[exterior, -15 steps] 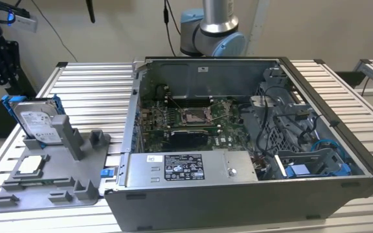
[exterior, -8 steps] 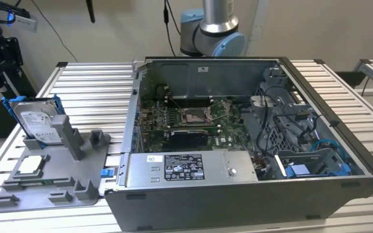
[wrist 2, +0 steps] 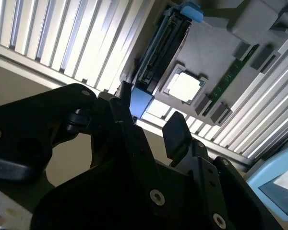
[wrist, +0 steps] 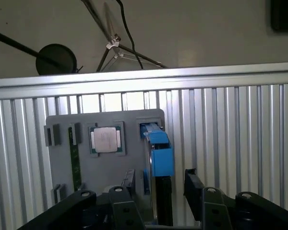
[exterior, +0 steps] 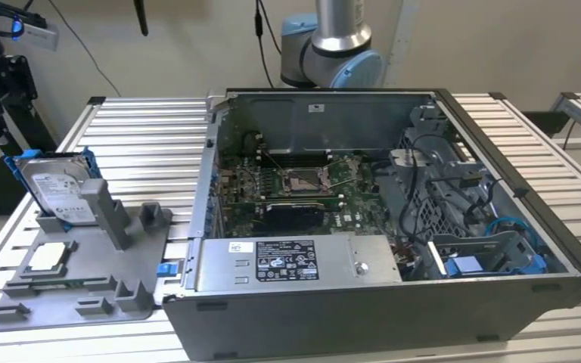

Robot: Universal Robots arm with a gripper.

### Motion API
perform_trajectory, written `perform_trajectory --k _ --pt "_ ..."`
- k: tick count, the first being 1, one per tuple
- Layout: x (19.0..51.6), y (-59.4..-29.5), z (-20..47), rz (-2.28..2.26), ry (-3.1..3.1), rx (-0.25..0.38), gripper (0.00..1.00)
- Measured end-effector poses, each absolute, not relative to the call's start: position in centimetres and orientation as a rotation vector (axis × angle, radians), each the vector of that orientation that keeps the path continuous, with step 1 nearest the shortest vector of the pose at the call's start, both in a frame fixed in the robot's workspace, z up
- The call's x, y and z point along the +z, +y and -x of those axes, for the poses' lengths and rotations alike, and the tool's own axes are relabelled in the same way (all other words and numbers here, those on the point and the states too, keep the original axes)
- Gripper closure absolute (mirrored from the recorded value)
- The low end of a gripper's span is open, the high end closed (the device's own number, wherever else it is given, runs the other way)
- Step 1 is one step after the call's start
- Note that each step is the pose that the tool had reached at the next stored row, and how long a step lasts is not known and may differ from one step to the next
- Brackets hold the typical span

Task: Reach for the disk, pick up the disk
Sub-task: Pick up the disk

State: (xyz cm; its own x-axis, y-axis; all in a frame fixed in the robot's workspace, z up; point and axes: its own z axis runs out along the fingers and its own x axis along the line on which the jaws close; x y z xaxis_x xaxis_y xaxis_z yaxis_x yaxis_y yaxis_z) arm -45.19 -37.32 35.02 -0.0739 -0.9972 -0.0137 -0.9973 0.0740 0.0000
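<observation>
Disk (exterior: 57, 187): flat silver-grey rectangle with a white printed label, framed by a blue plastic bracket (exterior: 15, 170). Stands on edge, leaning slightly back, label face turned toward the exterior view. Slotted into the grey fixture plate (exterior: 79, 283) at about eleven o'clock on that plate, at nine o'clock from the open computer case (exterior: 392, 310) and apart from it. Appears edge-on in both wrist views, thin and dark, blue at the end.

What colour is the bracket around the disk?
Blue. In the exterior view it edges the disk; the bracket shows best in the first wrist view.
</observation>
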Motion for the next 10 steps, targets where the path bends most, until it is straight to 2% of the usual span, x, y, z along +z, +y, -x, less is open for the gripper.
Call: perform_trajectory --k 10 --pt "33.4 -37.3 45.4 2.184 2.237 0.007 0.0"
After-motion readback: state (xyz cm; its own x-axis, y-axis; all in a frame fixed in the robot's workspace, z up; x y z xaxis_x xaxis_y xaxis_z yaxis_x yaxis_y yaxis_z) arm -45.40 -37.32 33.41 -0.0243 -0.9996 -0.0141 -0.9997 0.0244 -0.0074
